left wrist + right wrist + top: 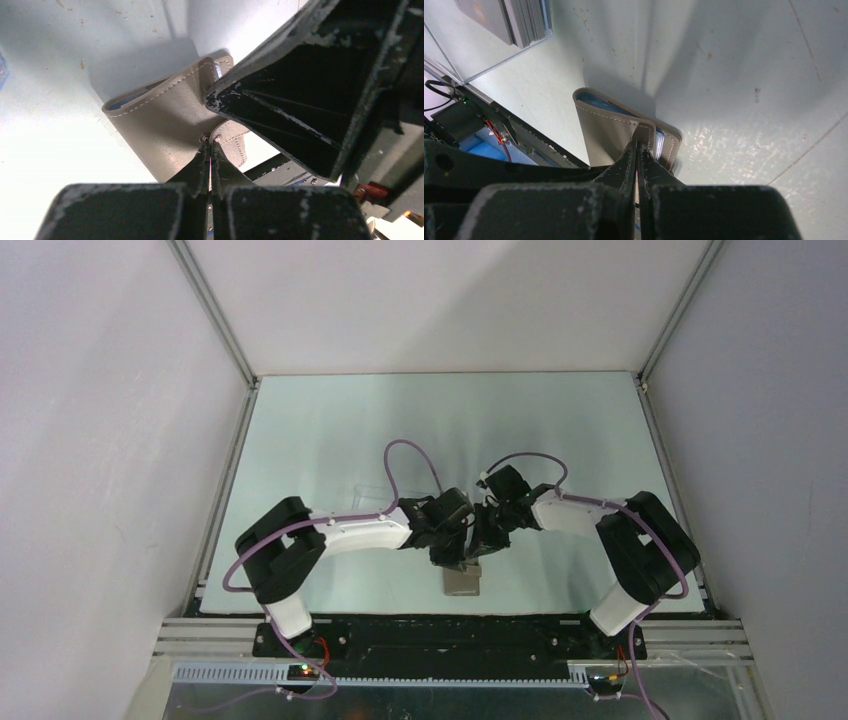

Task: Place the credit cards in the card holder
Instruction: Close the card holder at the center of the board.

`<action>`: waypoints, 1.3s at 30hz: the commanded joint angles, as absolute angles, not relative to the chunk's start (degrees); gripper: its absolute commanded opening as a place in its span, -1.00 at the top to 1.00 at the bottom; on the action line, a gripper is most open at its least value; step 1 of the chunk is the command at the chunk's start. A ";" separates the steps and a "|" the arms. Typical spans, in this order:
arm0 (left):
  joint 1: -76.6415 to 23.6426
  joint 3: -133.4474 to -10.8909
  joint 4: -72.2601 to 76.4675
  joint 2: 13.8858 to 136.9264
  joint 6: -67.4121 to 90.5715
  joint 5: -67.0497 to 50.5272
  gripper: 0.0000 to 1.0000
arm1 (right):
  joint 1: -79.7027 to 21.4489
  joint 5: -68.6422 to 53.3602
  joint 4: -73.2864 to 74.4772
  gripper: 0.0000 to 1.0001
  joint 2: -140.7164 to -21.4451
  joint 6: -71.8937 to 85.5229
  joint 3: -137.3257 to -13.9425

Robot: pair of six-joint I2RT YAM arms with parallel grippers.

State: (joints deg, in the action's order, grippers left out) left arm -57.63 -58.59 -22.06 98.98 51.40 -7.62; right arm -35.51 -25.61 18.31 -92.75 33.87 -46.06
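A: Both arms lean in over the lower middle of the top view, and right beneath them sits the card holder [462,582], flat on the pale counter [330,430], just ahead of the arm bases.

B: Grey-brown leather with pale stitching, folded over. A sliver of light blue lining shows along its open edge.

A: What about the left hand [210,144]?

B: Fingers pressed tight together, no gap at all. The tips sit at the edge of the card holder, right where its little tab [644,132] comes off the face. I can't tell whether any leather is pinched between them.

A: And the right hand [639,147]?

B: Same picture. Its fingers are closed to a narrow point, and that point meets the tab from the other side. In the left wrist view its black body fills the whole upper right of the frame, so the two hands are very close together, with the card holder's tab between them.

A: Is it gripping the tab?

B: It touches it, certainly. More than that I can't make out.

A: Any sign of the credit cards [524,22]?

B: Upper left of the right wrist view. They form a stack of thin cards, stored inside a clear box [454,60] on the counter, well apart from the card holder. They look grey in the shade, and the print is too small to read.
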 commanded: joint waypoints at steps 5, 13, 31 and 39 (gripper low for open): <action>-57.14 -59.48 -24.23 93.33 50.73 -5.47 1.00 | -37.69 -21.35 20.26 0.98 -97.82 31.83 -47.11; -56.79 -59.53 -24.20 94.09 50.64 -5.58 1.00 | -37.97 -20.49 20.81 0.99 -97.71 31.81 -47.11; -55.60 -57.48 -24.32 95.50 49.45 -3.43 1.00 | -38.03 -20.52 21.62 0.99 -96.99 31.88 -47.11; -55.62 -56.76 -24.25 97.36 49.58 -4.08 1.00 | -37.84 -20.57 22.36 0.98 -95.81 31.88 -47.59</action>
State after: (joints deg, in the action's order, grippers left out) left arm -56.23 -57.08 -23.59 96.44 50.96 -6.13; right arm -36.69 -25.39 18.98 -94.80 33.82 -48.21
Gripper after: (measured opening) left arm 0.003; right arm 0.010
